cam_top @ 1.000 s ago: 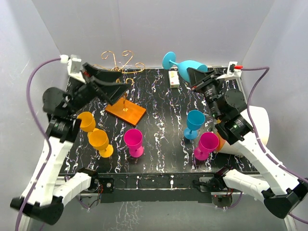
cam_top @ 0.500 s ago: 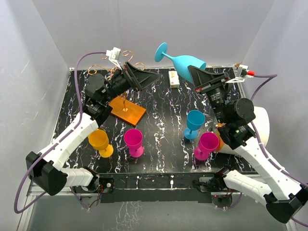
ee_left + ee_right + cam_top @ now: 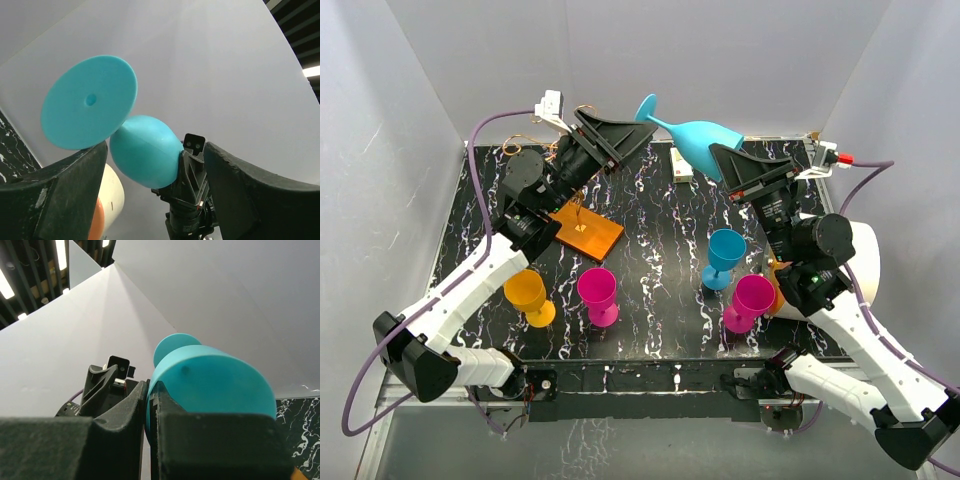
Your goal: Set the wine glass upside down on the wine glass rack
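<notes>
The left gripper (image 3: 632,133), jaws wide apart and empty, is swinging over to the foot of the wine glass (image 3: 698,137), pinched aloft at twelve o'clock by the right gripper (image 3: 725,160). A handover is nearing, with the wine glass rack (image 3: 582,232) waiting at ten o'clock.

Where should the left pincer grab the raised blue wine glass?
The stem behind the foot, coming from the foot end: the right pincer clamps the bowl, and the glass lies nearly level, foot toward the open left pincer.
</notes>
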Motion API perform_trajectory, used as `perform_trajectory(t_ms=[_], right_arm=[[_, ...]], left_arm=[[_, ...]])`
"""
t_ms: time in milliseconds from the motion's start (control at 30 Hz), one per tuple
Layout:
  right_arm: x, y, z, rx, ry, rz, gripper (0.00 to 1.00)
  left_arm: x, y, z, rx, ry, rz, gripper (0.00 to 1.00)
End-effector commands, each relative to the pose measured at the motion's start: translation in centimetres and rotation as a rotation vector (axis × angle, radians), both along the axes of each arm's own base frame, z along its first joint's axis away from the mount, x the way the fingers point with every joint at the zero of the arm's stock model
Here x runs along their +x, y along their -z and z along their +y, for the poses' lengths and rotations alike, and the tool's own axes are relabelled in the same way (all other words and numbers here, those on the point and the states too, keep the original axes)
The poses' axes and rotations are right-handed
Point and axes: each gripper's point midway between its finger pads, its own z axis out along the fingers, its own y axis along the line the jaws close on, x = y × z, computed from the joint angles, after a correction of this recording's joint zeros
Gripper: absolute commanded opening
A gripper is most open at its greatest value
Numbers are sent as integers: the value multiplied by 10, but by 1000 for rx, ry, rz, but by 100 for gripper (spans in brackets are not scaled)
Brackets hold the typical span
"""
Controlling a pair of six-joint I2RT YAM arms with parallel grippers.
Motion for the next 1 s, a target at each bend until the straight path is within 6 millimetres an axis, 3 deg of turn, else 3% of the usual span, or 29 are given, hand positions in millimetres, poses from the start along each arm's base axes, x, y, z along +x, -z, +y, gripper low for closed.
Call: perform_trajectory(t_ms=[0,200,367,733,967], right_arm=[[-18,-24,-1,69,-61,-78,0],[-22,-25,-3,87,-72,-80,0],[-20,-19,7,89,-122,-70,0],[-30,-12,25,34,-227,-90,0],[-36,-6,33,15,-280,-94,0]], left_arm=[[-3,-34,17,-87,-84,-29,73],[0,-33,19,-87,-114,3,63],[1,-37,13,-99,-85,-8,53],[14,-40,2,-141,-87,-6,48],[26,-30,-7,-147,-91,23,36]])
